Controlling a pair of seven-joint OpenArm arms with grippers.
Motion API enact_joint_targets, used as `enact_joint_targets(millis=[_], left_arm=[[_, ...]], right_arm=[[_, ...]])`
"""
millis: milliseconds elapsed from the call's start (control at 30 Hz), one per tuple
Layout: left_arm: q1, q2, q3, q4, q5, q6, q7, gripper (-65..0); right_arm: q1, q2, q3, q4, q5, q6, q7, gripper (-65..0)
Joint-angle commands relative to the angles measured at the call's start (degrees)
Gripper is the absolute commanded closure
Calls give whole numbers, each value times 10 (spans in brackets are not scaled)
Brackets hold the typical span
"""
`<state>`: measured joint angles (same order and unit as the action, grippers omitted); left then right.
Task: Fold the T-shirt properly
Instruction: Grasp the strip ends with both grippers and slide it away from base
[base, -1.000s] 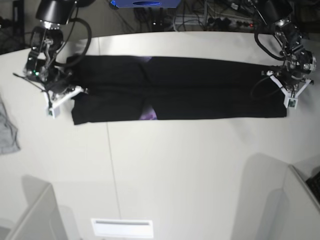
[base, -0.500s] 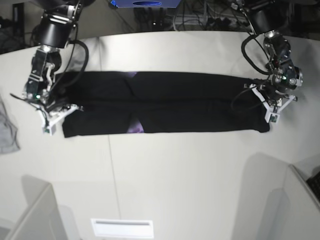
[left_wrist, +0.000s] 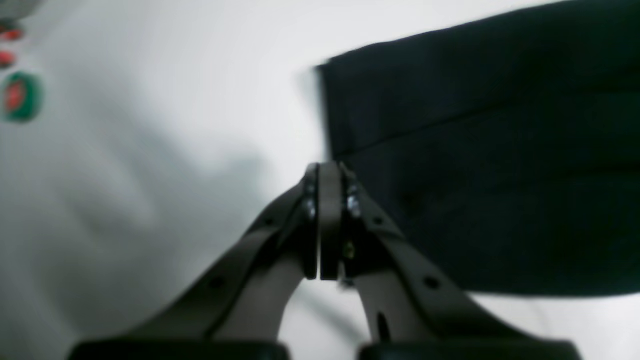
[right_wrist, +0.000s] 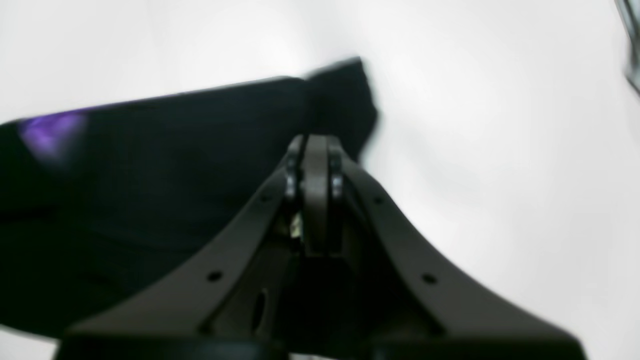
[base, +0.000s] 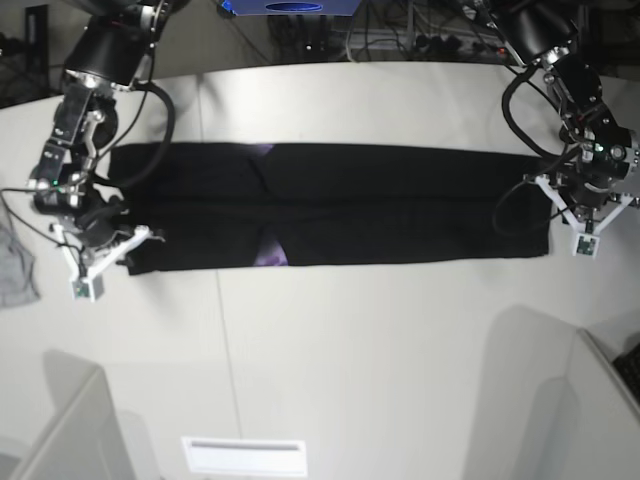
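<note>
**Fingers shut at both ends of the shirt**

Fingers (left_wrist: 330, 220) of both grippers are clenched; whether cloth is pinched I cannot tell. The T-shirt (base: 380, 205) lies as a long band across the table (base: 380, 350), left gripper (base: 585, 222) and right gripper (base: 100, 262) at opposite ends.

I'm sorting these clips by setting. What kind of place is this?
Probably a robotics lab: two robot arms work over a bare white table holding a black T-shirt, with tangled cables on the floor behind.
</note>
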<state>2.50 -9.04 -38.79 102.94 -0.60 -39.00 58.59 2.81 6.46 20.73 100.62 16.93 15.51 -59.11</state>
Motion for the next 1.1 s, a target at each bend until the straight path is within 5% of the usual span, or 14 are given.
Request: enact_joint_targets(millis=[0, 200, 333, 467, 800, 1067], left_arm=[[-7, -8, -12, 15, -25, -10, 1, 0], [4, -10, -94, -12, -161, -10, 4, 0], [0, -11, -117, -70, -191, -10, 3, -357], [-15, -11, -115, -120, -190, -10, -13, -566], [-32, -37, -40, -254, -187, -10, -90, -513], [-33, -37, -36, -305, -187, -10, -106, -323]], right_arm=[[0, 6, 0, 19, 9, 4, 3, 0], [-46, -16, -3, 56, 29, 4, 4, 0], [-67, -31, -4, 62, 30, 6, 7, 0], [-77, -40, -4, 62, 30, 6, 8, 0], [-84, -43, -4, 64, 30, 7, 6, 0], [-84, -43, -4, 64, 30, 7, 7, 0]])
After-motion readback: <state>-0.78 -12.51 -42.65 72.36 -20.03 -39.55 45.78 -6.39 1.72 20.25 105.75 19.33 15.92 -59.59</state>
